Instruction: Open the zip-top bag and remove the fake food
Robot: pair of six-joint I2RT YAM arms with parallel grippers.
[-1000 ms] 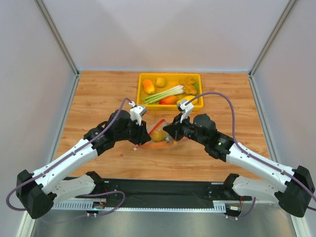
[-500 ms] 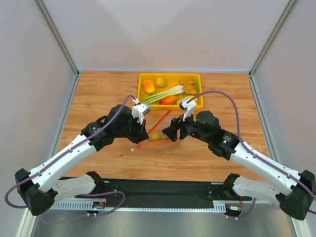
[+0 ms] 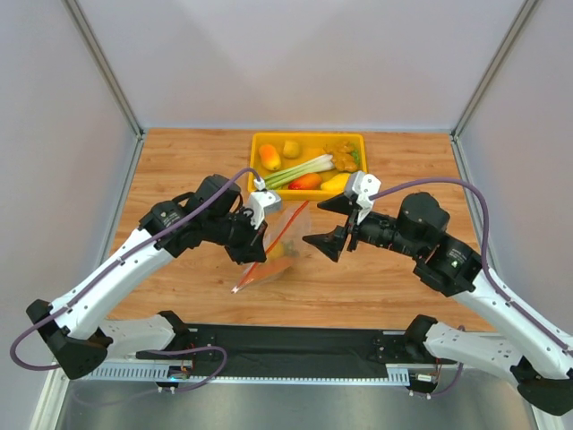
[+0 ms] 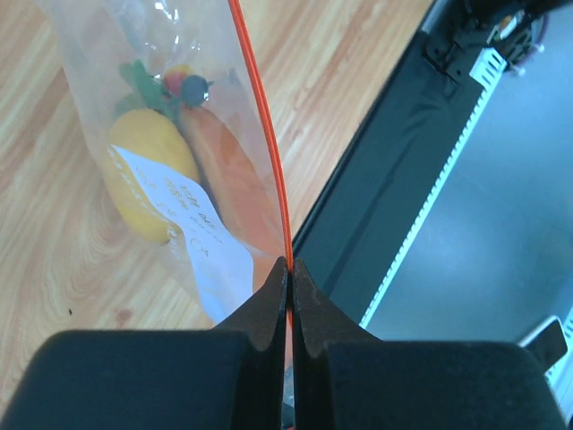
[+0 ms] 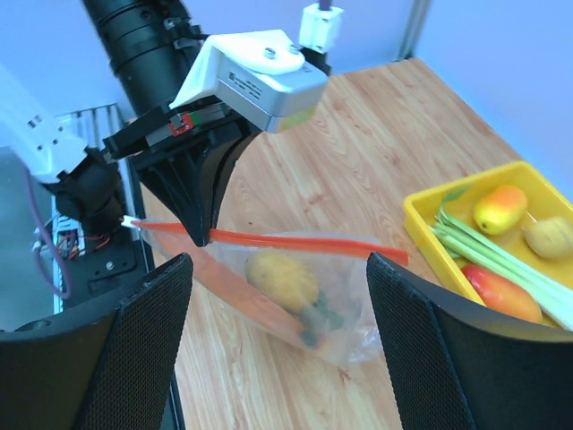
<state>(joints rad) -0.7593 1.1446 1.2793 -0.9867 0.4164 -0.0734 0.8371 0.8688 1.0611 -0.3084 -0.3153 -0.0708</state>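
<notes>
The zip-top bag [image 3: 285, 240] is clear plastic with a red-orange zip strip [image 5: 295, 240] running aslant. My left gripper [image 4: 288, 269] is shut on that strip near its end with the white slider tab [image 5: 130, 221]; in the right wrist view the left gripper [image 5: 199, 235] pinches it from above. The fake food lies inside the bag: a yellow fruit [image 4: 148, 170], an orange piece [image 4: 237, 179] and small red and green bits [image 4: 170, 85]. My right gripper [image 3: 328, 225] stands open just right of the bag, apart from it; through the right gripper [image 5: 277, 269] I look at the bag.
A yellow tray [image 3: 254, 154] at the back holds a green-and-white leek [image 3: 300, 170] and other toy foods. The tray's corner [image 5: 421, 208] lies right of the bag. The black base rail [image 4: 376, 206] runs along the table's near edge.
My right gripper has let go of the bag, opened wide and drawn back to the right. My left gripper has shut on the zip strip and holds it up alone.
</notes>
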